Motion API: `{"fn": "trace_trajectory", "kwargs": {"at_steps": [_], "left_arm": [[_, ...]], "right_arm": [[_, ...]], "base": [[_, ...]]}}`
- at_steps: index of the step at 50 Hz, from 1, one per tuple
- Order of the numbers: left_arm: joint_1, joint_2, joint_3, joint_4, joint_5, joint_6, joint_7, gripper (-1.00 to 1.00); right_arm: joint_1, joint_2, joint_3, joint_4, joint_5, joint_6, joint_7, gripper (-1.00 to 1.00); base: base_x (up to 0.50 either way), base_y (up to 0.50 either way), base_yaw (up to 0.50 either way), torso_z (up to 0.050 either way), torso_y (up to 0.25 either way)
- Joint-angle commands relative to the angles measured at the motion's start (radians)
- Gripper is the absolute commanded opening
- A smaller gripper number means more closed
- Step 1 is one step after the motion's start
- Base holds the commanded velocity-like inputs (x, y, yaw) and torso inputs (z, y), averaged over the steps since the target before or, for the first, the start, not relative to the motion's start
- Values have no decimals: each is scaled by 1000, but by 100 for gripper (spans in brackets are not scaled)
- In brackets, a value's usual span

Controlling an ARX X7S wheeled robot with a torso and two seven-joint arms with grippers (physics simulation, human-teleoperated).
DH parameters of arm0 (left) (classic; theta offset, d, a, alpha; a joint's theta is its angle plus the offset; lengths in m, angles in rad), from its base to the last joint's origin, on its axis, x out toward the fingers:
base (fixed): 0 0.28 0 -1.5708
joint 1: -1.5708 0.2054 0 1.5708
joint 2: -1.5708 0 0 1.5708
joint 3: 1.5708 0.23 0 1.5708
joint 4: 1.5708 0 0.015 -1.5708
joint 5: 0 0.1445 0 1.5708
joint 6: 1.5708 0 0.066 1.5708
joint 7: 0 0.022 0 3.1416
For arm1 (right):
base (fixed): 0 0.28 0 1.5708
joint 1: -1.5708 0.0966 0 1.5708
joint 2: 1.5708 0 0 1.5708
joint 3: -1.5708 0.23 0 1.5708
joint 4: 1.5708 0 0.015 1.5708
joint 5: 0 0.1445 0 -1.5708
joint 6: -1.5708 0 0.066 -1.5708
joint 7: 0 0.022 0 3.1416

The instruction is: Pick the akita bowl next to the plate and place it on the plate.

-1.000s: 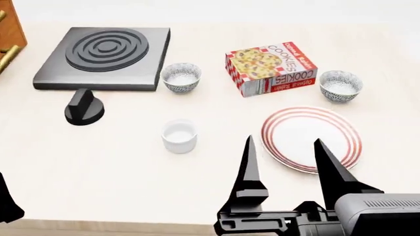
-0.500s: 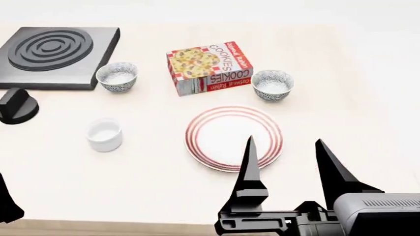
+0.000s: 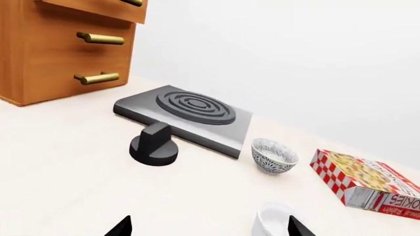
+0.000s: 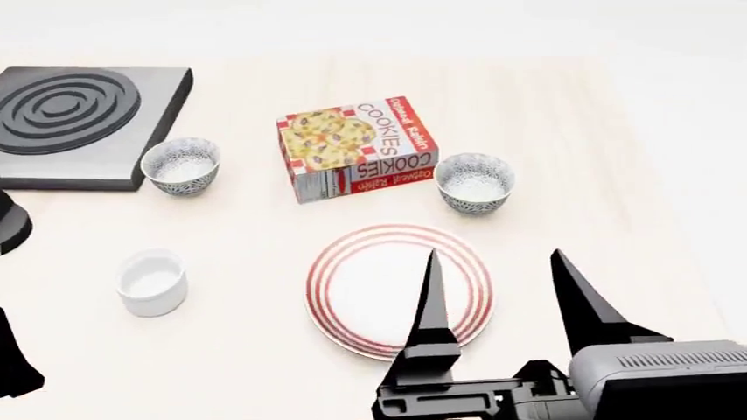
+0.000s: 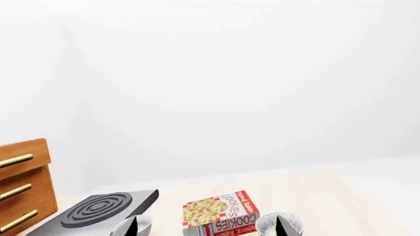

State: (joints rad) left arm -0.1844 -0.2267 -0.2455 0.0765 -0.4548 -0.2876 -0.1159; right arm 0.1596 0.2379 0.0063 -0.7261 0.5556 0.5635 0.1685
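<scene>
While the left gripper shows only a dark sliver at the head view's lower left edge, its wrist view catches two finger tips set well apart, so its jaws seem to be spread, though little of them shows. Further along the pale table lie a black stove plate, a second patterned bowl just beside it, and a plain white cup nearer the robot. A cookie box stands in the middle. Below it sits the plate, bare, with red rings. The akita bowl rests upright on the table just beyond the plate's far right rim, beside the box. The right gripper hovers over the plate's near edge, fingers wide apart and holding nothing.
</scene>
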Motion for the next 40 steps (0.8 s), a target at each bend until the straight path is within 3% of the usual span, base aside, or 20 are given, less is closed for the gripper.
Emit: {"fn": "trace_trajectory", "kwargs": {"at_steps": [1, 40], "left_arm": [[-1, -3, 5, -2, -1, 3, -4, 100], [5, -13, 18, -5, -9, 19, -13, 100]], "right_arm": [[2, 14, -23, 6, -21, -3, 5, 100], [-3, 38, -57, 24, -23, -29, 1, 100]], "base": [[500, 0, 0, 0, 0], [44, -101, 0, 0, 0]]}}
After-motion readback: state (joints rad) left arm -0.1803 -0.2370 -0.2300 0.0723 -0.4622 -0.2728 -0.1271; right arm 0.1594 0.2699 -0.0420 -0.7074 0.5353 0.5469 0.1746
